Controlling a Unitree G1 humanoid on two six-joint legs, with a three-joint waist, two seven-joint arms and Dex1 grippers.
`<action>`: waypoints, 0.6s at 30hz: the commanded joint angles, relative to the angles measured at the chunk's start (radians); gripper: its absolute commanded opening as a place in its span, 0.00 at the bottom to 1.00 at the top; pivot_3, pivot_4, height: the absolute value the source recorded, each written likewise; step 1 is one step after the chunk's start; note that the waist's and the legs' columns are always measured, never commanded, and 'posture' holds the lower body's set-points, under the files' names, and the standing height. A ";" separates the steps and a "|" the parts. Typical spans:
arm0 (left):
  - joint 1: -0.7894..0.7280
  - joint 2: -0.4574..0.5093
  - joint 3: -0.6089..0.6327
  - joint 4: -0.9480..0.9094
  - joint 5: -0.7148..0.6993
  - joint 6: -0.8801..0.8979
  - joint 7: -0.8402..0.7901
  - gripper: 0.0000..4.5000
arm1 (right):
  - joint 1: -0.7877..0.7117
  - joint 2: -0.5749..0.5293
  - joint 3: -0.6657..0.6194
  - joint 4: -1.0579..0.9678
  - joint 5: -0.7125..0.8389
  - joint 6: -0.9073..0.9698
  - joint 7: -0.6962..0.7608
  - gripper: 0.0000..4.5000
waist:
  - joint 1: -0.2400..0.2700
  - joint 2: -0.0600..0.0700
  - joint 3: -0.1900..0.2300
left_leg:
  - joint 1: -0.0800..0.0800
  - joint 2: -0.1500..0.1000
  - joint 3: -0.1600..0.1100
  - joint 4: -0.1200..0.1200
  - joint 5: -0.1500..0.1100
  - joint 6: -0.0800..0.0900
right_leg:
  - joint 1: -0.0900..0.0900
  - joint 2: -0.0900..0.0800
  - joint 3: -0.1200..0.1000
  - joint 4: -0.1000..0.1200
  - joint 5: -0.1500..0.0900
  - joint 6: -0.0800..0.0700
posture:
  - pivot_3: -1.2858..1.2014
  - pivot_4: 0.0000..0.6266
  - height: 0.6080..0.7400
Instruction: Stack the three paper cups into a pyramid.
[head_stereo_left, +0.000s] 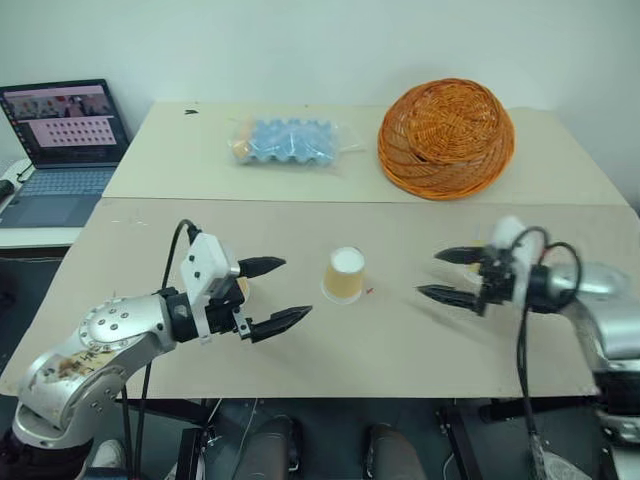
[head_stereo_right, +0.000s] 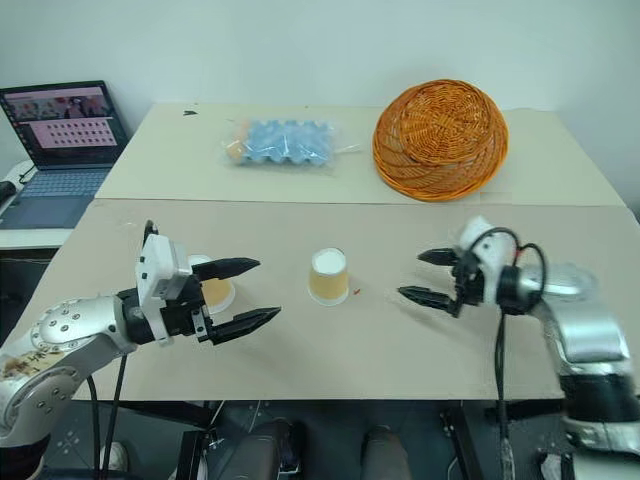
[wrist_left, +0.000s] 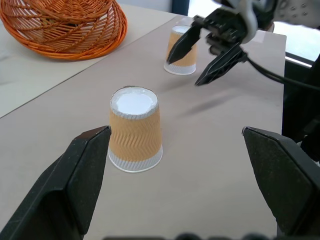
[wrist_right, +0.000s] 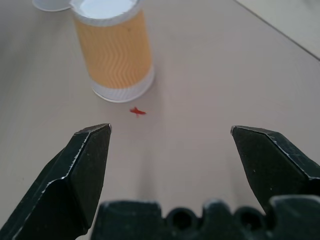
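Centre cup (head_stereo_left: 345, 275) stands alone mid-frame — both end effectors, left (head_stereo_left: 268, 295) and right (head_stereo_left: 448, 275), spread and empty; next I fetch a neighbouring base cup.

A beige table (head_stereo_left: 420, 340) carries the things, with a second tabletop (head_stereo_left: 560, 170) butted against its far edge. On the near one a paper cup (head_stereo_left: 345, 275) stands upside down near the middle, a small red mark (wrist_right: 137, 111) just beside it; another cup (head_stereo_right: 212, 290) lies behind the left gripper, a third (wrist_left: 182, 50) stands (base up) behind the right. The far top bears an overturned wicker basket (head_stereo_left: 446, 137) and a bagged blue egg tray (head_stereo_left: 287, 141), well apart
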 joint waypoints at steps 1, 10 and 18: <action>0.001 0.005 0.031 -0.021 -0.004 -0.010 0.008 1.00 | 0.157 0.027 -0.242 -0.269 0.089 0.159 -0.156 0.99 | -0.002 0.000 0.000 | 0.000 0.001 0.000 0.000 -0.001 0.001 | 0.000 0.000 0.000 0.000 0.000 0.000 | 0.52 0.24 0.90; -0.043 0.024 0.022 0.014 -0.019 -0.002 -0.028 1.00 | 0.172 0.169 -0.234 -0.330 -0.102 0.214 -0.624 0.99 | -0.008 0.000 0.000 | 0.002 0.002 0.001 0.001 -0.002 -0.005 | -0.001 0.000 0.000 0.001 0.001 -0.001 | 0.52 0.24 0.90; -0.090 0.012 -0.004 0.038 -0.009 -0.002 -0.034 1.00 | 0.019 0.402 -0.057 -0.057 -0.285 -0.027 -0.885 0.99 | -0.011 0.000 0.000 | 0.001 -0.001 0.001 0.000 0.004 0.001 | -0.002 0.001 0.002 0.004 0.001 -0.002 | 0.52 0.24 0.90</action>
